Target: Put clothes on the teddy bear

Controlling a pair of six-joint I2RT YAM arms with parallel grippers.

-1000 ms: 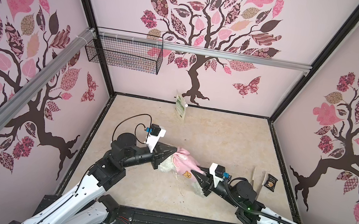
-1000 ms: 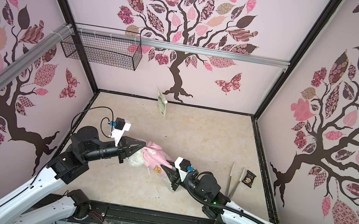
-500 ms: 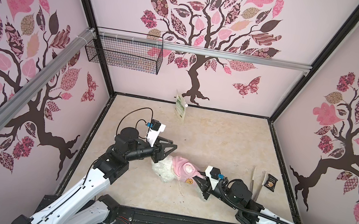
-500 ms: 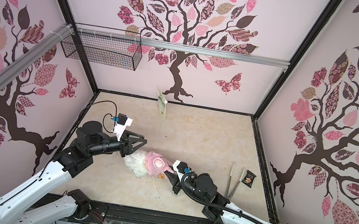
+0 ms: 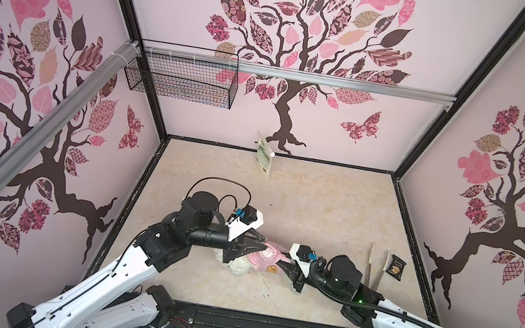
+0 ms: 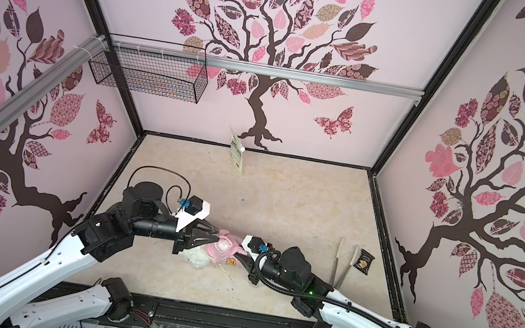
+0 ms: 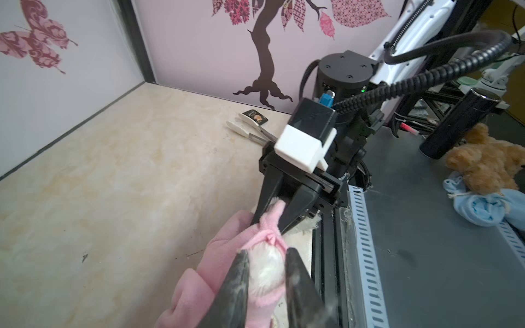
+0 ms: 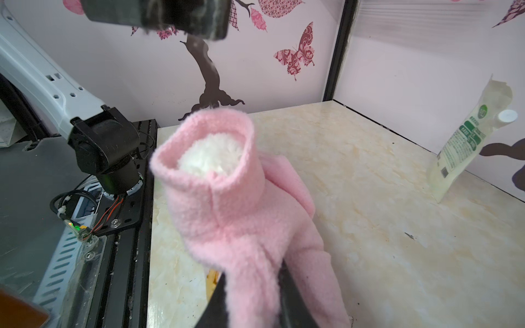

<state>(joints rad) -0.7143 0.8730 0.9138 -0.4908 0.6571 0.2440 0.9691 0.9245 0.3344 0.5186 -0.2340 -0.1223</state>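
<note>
The white fluffy teddy bear (image 5: 237, 267) (image 6: 197, 258) lies near the table's front edge, partly inside a pink top (image 5: 258, 262) (image 6: 217, 253). White fur (image 8: 210, 156) fills a round opening of the pink top (image 8: 233, 215). My right gripper (image 8: 252, 281) (image 5: 283, 267) is shut on a bunched end of the top. My left gripper (image 7: 265, 252) (image 5: 259, 244) is over the bear from the left. Its fingers stand a little apart on either side of the white fur (image 7: 267, 269). Whether they pinch it or hang above it does not show.
A green-and-white pouch (image 5: 264, 154) leans at the back wall. Two pale-handled tools (image 5: 369, 264) and a dark packet (image 5: 394, 266) lie at the right. A wire basket (image 5: 181, 79) hangs on the rail. The black front rail (image 5: 261, 325) runs close by the bear.
My left gripper let go of the pink top, opened and drew back left, then came back over the bear with narrower jaws. My right gripper stayed shut on the top.
</note>
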